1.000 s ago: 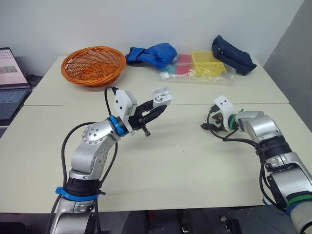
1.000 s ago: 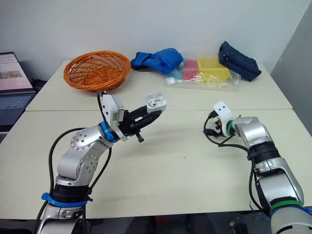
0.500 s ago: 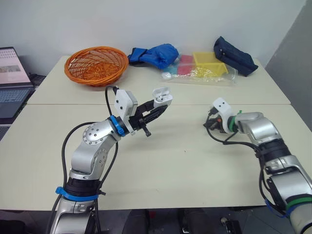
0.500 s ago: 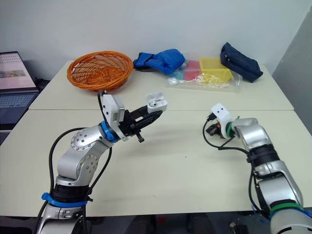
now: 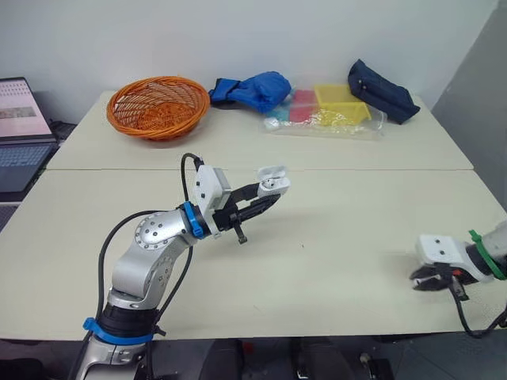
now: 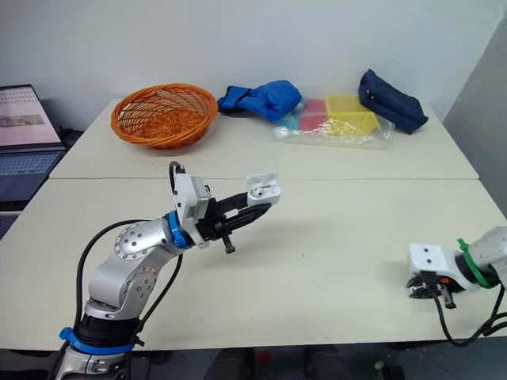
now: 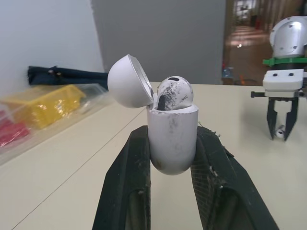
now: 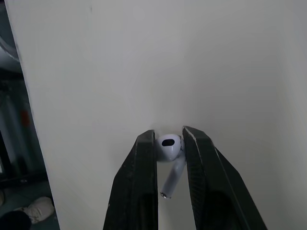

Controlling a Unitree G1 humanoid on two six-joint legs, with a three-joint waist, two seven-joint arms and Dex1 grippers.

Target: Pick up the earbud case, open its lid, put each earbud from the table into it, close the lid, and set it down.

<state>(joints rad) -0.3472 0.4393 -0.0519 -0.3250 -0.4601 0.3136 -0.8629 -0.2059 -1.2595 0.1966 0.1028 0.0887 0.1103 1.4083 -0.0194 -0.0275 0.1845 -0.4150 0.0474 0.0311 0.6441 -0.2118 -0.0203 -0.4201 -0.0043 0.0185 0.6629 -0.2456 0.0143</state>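
Above the middle of the table, the left hand was clamped on the earbud case, its two black fingers pressed against opposite sides of the white shell and holding it upright, clear of the tabletop. The lid stood hinged back and open. One earbud sat in the case, its rounded head showing above the rim.

Near the table's front right corner, well apart from the case, the right hand pointed down at the surface. It was closed on the second earbud, gripping the bulb end, with the stem lying back between the two fingers towards the wrist. Whether that earbud touched the table could not be told. The left wrist view also caught this hand hanging low over the table with the small white earbud between its tips.

Along the far side of the table sat an orange wicker basket, a blue cloth bundle, a clear plastic bag holding yellow and red trays, and a dark blue pouch. Off the table's left end, an open laptop rested on a separate surface
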